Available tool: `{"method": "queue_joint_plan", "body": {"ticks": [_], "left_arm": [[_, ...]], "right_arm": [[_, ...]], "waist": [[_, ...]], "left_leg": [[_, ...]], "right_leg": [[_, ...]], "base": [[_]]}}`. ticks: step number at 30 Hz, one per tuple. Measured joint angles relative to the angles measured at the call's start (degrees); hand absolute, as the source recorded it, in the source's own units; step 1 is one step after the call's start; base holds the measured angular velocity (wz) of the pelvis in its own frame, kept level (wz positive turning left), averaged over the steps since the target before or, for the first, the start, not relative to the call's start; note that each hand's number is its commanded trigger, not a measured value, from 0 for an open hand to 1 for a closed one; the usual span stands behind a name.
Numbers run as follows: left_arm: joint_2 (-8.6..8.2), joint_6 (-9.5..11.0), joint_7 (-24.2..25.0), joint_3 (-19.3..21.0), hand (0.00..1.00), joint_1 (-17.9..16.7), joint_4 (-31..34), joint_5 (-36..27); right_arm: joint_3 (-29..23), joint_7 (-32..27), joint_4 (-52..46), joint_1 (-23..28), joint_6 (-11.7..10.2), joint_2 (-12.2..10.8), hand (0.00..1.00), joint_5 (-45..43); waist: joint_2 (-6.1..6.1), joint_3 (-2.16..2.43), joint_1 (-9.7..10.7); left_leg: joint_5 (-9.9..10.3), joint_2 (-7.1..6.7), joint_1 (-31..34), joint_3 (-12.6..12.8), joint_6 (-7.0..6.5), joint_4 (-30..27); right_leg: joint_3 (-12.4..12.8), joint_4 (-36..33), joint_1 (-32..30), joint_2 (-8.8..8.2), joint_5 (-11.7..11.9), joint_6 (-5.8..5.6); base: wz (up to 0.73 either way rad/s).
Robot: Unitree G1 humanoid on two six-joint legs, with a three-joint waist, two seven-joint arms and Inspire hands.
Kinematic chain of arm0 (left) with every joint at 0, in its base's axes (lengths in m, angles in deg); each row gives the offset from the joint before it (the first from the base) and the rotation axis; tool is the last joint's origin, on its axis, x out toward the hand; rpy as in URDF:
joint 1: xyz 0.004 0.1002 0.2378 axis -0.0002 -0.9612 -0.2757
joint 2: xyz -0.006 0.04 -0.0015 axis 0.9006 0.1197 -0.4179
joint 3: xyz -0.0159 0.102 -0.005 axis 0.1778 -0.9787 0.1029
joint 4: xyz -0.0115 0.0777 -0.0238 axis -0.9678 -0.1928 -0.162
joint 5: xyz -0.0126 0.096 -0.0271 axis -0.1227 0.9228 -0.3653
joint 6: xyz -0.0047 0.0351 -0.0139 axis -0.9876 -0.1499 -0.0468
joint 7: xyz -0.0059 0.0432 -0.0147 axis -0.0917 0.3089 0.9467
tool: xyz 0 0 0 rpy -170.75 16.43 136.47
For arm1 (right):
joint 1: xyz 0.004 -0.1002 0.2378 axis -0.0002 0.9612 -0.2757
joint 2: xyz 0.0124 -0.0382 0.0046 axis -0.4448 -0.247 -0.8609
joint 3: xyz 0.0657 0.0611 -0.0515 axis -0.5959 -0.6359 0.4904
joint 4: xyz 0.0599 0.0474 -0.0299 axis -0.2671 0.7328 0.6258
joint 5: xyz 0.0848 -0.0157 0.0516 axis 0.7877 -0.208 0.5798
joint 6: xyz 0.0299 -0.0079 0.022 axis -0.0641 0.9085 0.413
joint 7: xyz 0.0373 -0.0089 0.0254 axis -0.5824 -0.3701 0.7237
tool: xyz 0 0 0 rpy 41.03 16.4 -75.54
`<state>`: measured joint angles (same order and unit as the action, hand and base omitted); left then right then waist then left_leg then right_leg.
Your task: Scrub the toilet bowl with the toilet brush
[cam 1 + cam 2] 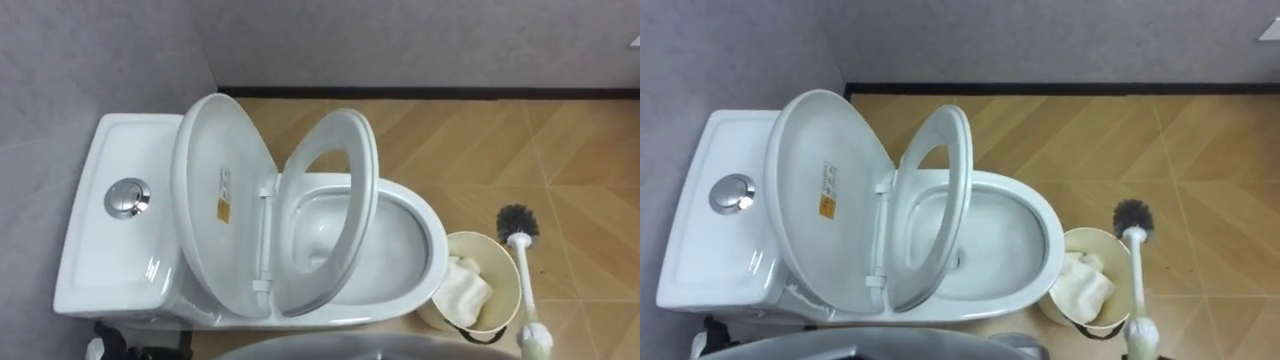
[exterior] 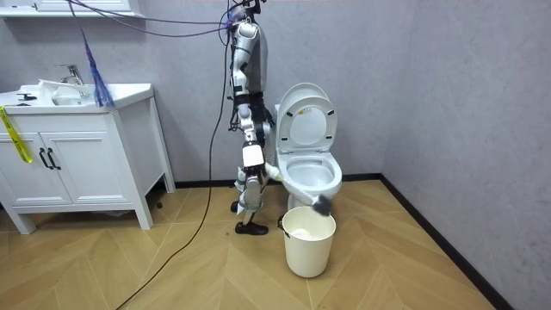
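Observation:
The white toilet (image 1: 430, 230) stands against the grey wall, with its lid (image 1: 215, 190) and seat (image 1: 360, 150) both raised and the bowl open. A toilet brush with a dark bristle head (image 1: 517, 222) and a white handle hangs in the air over a cream bin (image 1: 505, 262) just right of the bowl. Its handle runs down out of the bottom right corner. In the room view I stand at the toilet's side. My right hand (image 2: 272, 170) grips the handle there, and the brush head (image 2: 323, 204) sits above the bin (image 2: 308, 245).
The tank (image 1: 100, 230) with its chrome flush button (image 1: 127, 197) lies to my left. White crumpled material (image 1: 465, 290) fills part of the bin. A white vanity with a sink (image 2: 77, 155) stands at the room view's left, and grey walls close the corner.

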<state>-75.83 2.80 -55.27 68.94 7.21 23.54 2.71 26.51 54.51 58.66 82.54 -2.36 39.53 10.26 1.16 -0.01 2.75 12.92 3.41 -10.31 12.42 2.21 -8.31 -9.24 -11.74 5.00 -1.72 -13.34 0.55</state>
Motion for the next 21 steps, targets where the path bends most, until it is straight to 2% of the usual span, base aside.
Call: {"method": "queue_joint_plan", "body": {"ticks": [6,9,17,21], "left_arm": [[-0.21,-0.5,0.3,0.0,0.00,-0.1,0.0,1.1],[-0.30,-1.4,0.4,-0.1,0.00,0.1,-1.1,1.1],[-0.28,-6.3,2.6,0.1,0.00,0.2,-4.6,1.1],[-0.28,-7.6,3.6,0.1,0.00,0.2,-4.6,1.1]], "right_arm": [[0.1,3.2,3.3,-0.5,1.5,-0.2,0.00,-0.1],[0.2,5.7,4.1,-0.9,2.9,-0.2,0.00,0.0],[0.1,12.5,6.8,-2.1,7.2,-0.1,0.00,0.1],[0.1,14.1,7.3,-2.4,7.9,-0.1,0.00,0.1]], "waist": [[0.14,-0.01,-0.1],[-0.13,-0.09,-0.1],[-0.40,0.03,-0.1],[-0.42,0.05,-0.1]], "left_leg": [[0.0,-0.01,-0.2,0.1,0.00,0.1],[0.0,-0.04,-0.2,0.0,0.00,0.1],[0.0,-0.03,-0.4,-0.1,0.00,0.1],[0.0,-0.03,-0.4,-0.1,0.00,0.1]], "right_leg": [[0.0,0.0,0.2,0.11,0.0,0.00],[-0.1,0.3,0.2,0.08,0.0,-0.01],[0.4,0.3,0.2,0.22,0.0,-0.02],[0.4,0.3,0.2,0.21,0.0,-0.02]], "base": [[0.01],[0.00],[-0.01],[0.00]]}}
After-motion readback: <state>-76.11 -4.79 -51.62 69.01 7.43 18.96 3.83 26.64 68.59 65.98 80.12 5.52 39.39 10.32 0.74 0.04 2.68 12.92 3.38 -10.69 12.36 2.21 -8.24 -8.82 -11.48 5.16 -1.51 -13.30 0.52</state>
